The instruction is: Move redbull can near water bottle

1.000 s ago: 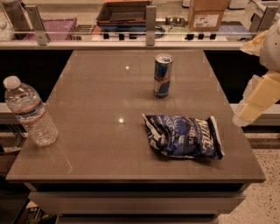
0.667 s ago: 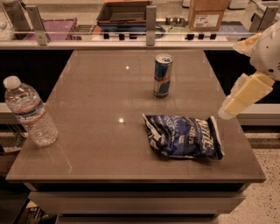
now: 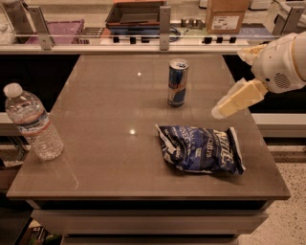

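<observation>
The redbull can (image 3: 178, 82) stands upright at the back middle of the brown table (image 3: 105, 143). It is blue and silver with a silver top. The water bottle (image 3: 32, 122) stands upright at the table's left edge, clear and ribbed with a white cap. It is far from the can. My gripper (image 3: 236, 98) hangs over the table's right side, to the right of the can and a little nearer than it. It touches nothing, and a gap separates it from the can.
A dark blue chip bag (image 3: 200, 149) lies flat on the table in front of the can and below my gripper. Behind the table runs a counter with a rail (image 3: 165, 28), a dark tray (image 3: 136, 12) and a cardboard box (image 3: 227, 14).
My gripper has moved left from beyond the table's right edge to over the table, closer to the can. The can, bottle and bag have not moved.
</observation>
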Motion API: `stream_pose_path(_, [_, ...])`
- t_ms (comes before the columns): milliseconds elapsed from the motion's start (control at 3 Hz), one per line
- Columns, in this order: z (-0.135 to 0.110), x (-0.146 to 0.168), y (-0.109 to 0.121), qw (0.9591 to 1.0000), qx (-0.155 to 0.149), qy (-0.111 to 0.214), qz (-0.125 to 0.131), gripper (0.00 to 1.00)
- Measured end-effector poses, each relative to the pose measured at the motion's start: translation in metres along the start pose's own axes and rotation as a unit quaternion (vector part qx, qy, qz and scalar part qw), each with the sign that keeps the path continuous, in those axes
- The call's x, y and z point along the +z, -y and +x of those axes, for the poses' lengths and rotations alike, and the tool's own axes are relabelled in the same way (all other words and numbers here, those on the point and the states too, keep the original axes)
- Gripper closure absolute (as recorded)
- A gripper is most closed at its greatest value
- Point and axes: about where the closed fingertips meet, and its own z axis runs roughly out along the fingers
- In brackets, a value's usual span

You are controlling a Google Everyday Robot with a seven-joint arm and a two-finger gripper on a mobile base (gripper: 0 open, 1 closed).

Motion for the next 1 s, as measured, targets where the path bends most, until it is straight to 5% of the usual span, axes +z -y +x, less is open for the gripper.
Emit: stream_pose_path(1000, [0.008,0.065,0.025,0.9894,0.087,0.116,-0.007,0.00])
